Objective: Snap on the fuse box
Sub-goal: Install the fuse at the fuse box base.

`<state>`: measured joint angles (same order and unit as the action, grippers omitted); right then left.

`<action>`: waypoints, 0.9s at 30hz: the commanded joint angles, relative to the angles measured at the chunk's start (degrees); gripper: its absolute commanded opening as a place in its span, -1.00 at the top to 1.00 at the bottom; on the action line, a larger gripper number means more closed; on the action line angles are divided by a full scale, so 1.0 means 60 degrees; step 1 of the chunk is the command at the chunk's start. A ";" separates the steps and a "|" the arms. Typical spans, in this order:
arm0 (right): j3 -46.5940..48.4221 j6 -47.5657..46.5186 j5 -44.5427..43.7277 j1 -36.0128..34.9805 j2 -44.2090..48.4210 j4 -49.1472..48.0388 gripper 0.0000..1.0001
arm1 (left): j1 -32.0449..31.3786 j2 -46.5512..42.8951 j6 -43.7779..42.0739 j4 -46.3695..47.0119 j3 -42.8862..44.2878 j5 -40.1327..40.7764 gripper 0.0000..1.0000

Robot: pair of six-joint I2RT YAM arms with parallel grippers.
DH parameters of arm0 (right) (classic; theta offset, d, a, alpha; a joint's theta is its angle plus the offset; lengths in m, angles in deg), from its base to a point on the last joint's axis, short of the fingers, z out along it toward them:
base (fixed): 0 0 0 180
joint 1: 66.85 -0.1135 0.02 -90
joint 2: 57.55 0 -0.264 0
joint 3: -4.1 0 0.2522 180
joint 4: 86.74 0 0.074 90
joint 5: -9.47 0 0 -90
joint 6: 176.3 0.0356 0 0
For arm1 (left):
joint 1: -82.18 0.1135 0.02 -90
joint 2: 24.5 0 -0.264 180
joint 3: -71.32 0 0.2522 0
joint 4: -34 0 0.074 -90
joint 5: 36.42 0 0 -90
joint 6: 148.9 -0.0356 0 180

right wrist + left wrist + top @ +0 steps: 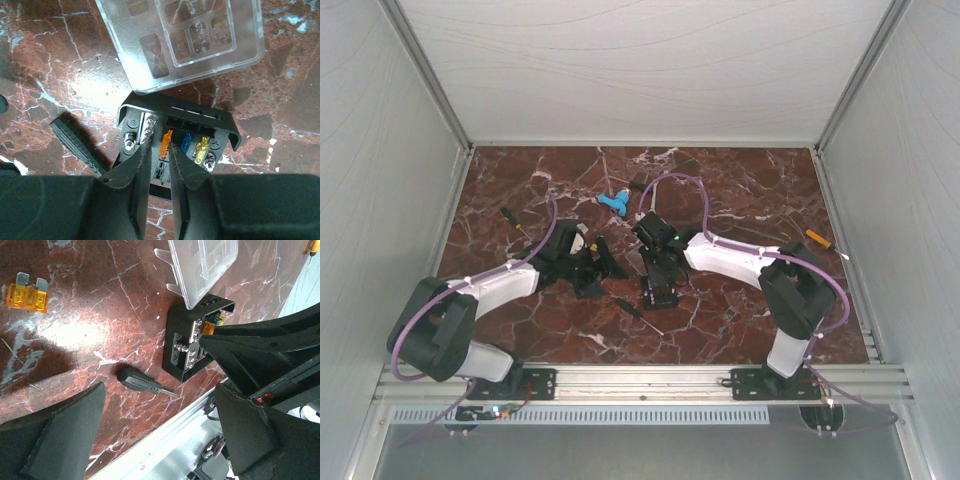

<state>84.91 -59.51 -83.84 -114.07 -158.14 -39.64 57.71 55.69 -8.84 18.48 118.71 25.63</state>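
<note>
Fingertips (135, 167) of my right pincer (160, 152), barely apart, seemingly gripping nothing, hover over the fuse box (175, 112), lid (190, 45) just beyond.

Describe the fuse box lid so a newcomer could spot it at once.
On the red marble table, look near the middle, where the right gripper is down at the black fuse box. The lid lies right beside that box, on its back left side. It is the only see-through thing there: a clear square with moulded pockets.
</note>
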 commanded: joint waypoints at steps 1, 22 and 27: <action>0.0247 -0.0070 -0.0493 -0.0108 0.0371 0.0329 0.63 | 0.0024 -0.0165 0.0166 0.0401 0.0006 -0.0259 -0.78; 0.0266 0.0584 -0.1092 -0.0215 0.0787 0.0618 0.51 | -0.0656 0.1904 0.0130 0.1573 0.1541 -0.1049 -0.14; 0.0323 0.0719 -0.1093 -0.0223 0.0590 0.0580 0.58 | -0.0889 0.2504 0.0239 0.1803 0.1806 -0.1231 0.01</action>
<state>85.17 -56.80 -88.94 -114.90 -154.41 -36.60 53.49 68.65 -8.45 25.30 126.40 20.61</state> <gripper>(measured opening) 0.221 0.519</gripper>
